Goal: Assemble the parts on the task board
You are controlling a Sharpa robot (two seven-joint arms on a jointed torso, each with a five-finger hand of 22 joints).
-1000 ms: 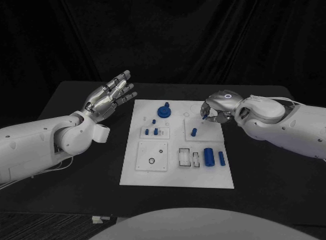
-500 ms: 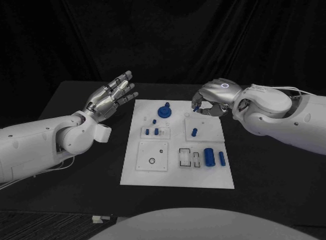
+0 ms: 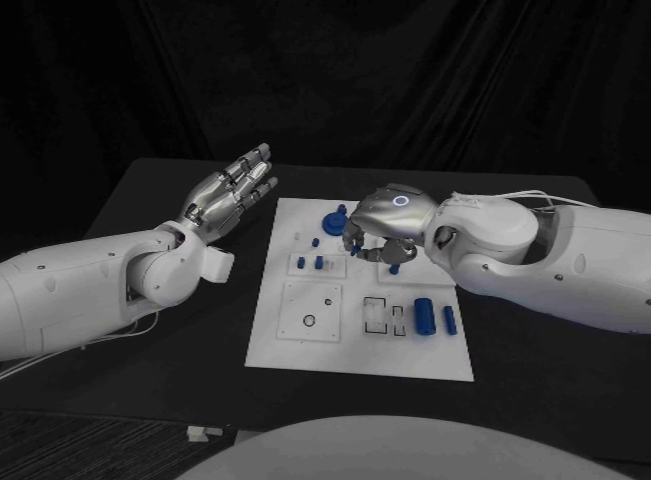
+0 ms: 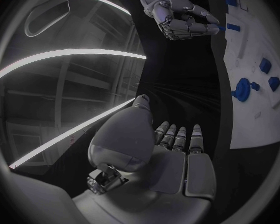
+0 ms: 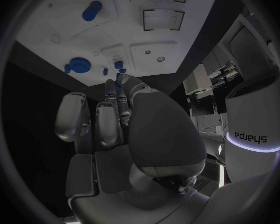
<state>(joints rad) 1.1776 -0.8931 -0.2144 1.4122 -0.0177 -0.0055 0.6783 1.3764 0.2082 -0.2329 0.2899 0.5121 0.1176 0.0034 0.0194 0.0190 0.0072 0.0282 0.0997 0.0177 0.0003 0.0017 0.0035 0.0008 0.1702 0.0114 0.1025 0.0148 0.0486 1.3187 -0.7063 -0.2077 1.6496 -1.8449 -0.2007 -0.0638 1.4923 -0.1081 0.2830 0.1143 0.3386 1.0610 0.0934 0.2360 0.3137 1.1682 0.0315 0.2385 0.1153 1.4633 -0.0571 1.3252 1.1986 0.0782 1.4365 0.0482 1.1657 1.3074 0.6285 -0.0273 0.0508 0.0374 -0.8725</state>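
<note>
White and flat, the task board (image 3: pixel 289 350) lies in the middle of the black table (image 3: pixel 556 380). On its near half, at the right, two blue cylinders (image 3: pixel 425 317) lie side by side next to a pair of dark-outlined rectangular slots (image 3: pixel 374 314); to their left is a raised white square plate (image 3: pixel 312 310) with a small ring on it. Farther along, left of centre, two short blue pegs (image 3: pixel 312 264) stand in a small white block. Just right of them the right hand (image 3: pixel 383 226) hovers over the middle of the board, palm down, its fingers curled in together. The right wrist view shows a small blue part (image 5: pixel 119 83) at the fingertips (image 5: pixel 109 87), though I cannot tell for certain whether it is pinched or merely lies behind them. A blue piece (image 3: pixel 393 266) shows on the board just below that hand. At the far end of the board stands a blue round knob part (image 3: pixel 334 219), with a small blue peg (image 3: pixel 315 242) just near of it. The left hand (image 3: pixel 227 192) is raised off the board's far left edge, above the table, fingers straight and slightly apart, holding nothing.
</note>
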